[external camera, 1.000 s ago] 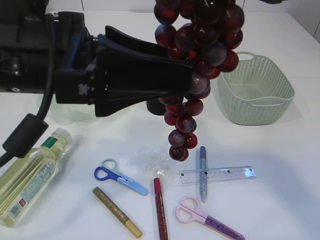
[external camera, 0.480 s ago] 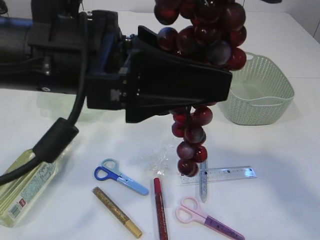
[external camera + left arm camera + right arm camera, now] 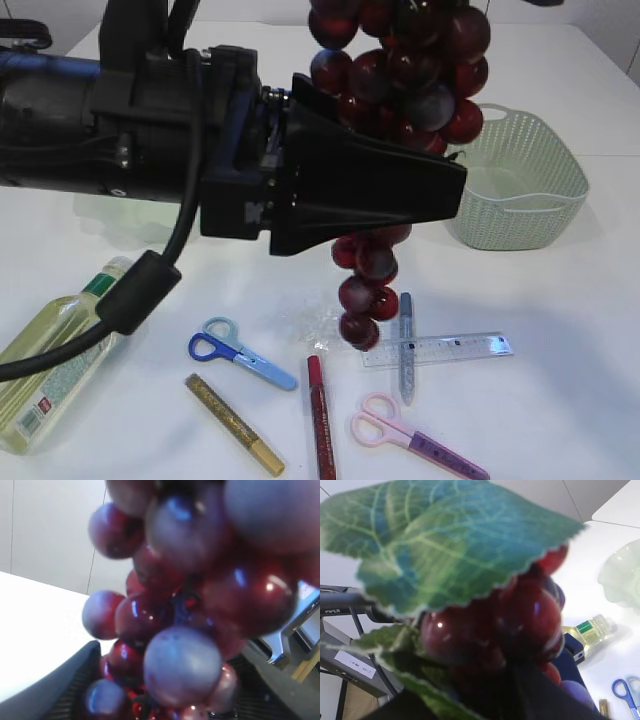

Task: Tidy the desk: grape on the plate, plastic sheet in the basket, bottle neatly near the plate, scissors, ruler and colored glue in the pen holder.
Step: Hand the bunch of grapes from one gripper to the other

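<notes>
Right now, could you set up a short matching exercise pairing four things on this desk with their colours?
Things:
1. basket
2. scissors nearest the bottle
3. grape bunch
4. scissors at the front edge

Colours:
a. dark red
b. pink
c. pale green
d. blue

Pairs: 1-c, 2-d, 3-a, 4-b
</notes>
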Controlling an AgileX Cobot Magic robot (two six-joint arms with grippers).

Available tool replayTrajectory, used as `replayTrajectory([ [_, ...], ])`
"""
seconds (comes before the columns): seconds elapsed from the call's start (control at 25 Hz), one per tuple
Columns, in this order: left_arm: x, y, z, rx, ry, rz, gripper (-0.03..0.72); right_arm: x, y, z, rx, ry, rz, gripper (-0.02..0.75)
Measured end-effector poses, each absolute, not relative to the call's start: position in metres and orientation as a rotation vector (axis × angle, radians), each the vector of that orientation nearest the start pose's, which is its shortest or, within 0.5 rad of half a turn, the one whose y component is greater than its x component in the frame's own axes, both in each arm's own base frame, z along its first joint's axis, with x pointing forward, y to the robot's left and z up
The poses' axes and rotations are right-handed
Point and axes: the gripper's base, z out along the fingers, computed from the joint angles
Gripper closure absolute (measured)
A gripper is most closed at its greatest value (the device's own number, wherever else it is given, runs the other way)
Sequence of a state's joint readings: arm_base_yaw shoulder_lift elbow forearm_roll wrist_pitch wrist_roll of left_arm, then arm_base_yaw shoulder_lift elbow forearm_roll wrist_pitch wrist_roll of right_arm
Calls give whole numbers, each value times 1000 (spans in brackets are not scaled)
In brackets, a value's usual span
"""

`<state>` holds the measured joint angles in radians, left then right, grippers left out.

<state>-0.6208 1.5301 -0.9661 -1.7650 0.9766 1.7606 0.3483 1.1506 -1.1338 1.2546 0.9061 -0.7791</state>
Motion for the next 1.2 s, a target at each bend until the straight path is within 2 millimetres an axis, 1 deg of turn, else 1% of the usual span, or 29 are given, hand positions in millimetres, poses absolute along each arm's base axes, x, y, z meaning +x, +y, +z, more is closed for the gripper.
replayTrajectory([
  [0.16,211,-242,301,1128,1525,-1368,195,189,141,418,-653,1844,1227,542],
  [0.24,211,-242,301,1128,1525,-1367,261,189,141,418,-653,1844,1227,542],
  [0.4,211,-242,301,1129,1523,-1366,418,189,141,417,-664,1850,1210,542],
  [0.48,211,-242,301,1130,1525,-1363,464,189,141,417,-664,1850,1209,543],
  [0.64,211,-242,300,1136,1524,-1360,509,189,141,417,-666,1849,1208,542],
  [0.8,210,-242,301,1141,1517,-1361,517,190,141,417,-667,1850,1207,533],
  [0.84,210,-242,301,1149,1506,-1359,520,189,141,417,-665,1849,1209,517],
  [0.88,209,-242,301,1156,1497,-1359,521,189,141,417,-663,1847,1213,483],
  [0.96,209,-242,301,1164,1486,-1358,523,189,141,417,-660,1845,1217,385],
  [1.08,208,-242,301,1170,1477,-1359,524,189,141,417,-660,1845,1217,204],
  [1.16,208,-242,302,1172,1475,-1360,525,189,141,417,-662,1846,1215,143],
  [1.2,208,-242,302,1172,1475,-1360,526,190,141,417,-660,1847,1208,128],
])
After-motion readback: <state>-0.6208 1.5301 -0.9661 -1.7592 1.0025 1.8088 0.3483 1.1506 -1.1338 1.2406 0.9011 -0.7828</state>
